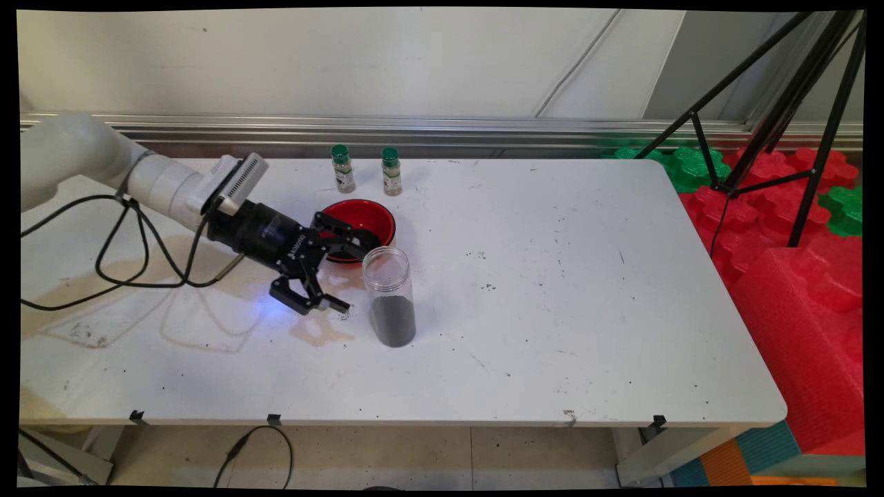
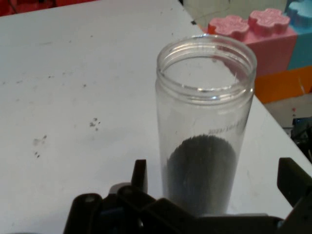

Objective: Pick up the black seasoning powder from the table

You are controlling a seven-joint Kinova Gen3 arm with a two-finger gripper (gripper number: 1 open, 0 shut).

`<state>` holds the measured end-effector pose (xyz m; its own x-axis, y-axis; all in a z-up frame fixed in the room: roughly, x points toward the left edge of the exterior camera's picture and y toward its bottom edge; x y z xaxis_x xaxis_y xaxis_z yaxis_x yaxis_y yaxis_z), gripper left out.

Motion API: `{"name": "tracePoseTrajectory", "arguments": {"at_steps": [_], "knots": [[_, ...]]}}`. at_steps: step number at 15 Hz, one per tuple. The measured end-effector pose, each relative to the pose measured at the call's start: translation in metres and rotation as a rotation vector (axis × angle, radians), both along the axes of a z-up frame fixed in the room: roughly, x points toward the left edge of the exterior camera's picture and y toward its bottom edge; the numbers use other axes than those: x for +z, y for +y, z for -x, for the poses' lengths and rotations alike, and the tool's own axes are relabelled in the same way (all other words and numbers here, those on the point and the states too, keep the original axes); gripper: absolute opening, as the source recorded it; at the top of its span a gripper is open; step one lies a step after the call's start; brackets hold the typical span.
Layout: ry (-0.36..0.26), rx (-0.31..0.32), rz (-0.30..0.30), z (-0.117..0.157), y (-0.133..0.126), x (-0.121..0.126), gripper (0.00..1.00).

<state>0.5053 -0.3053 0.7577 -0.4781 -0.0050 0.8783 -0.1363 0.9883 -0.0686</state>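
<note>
I see my gripper (image 1: 343, 274) spread wide beside the lidless jar (image 1: 391, 296), mid-table (image 1: 552, 290); a nudge could tip it, spilling dark powder.

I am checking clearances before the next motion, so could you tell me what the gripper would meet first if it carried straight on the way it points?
Most likely the clear jar: it stands upright, lidless, directly ahead of the open gripper, between the lines of its fingers, not yet touched.

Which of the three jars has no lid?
The big clear jar by the gripper, open-topped with dark powder inside; both small jars behind wear green caps.
</note>
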Motion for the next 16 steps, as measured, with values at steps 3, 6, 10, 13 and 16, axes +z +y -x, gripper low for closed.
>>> {"name": "tracePoseTrajectory", "arguments": {"at_steps": [3, 6, 10, 13, 16], "knots": [[0.017, -0.017, -0.011, 0.01, -0.003, -0.006, 1.0], [0.028, -0.027, -0.018, 0.018, -0.006, -0.012, 1.0], [0.039, -0.031, -0.026, 0.03, -0.01, -0.021, 1.0], [0.042, -0.029, -0.03, 0.038, -0.014, -0.027, 1.0], [0.043, -0.023, -0.032, 0.043, -0.016, -0.032, 1.0]]}}
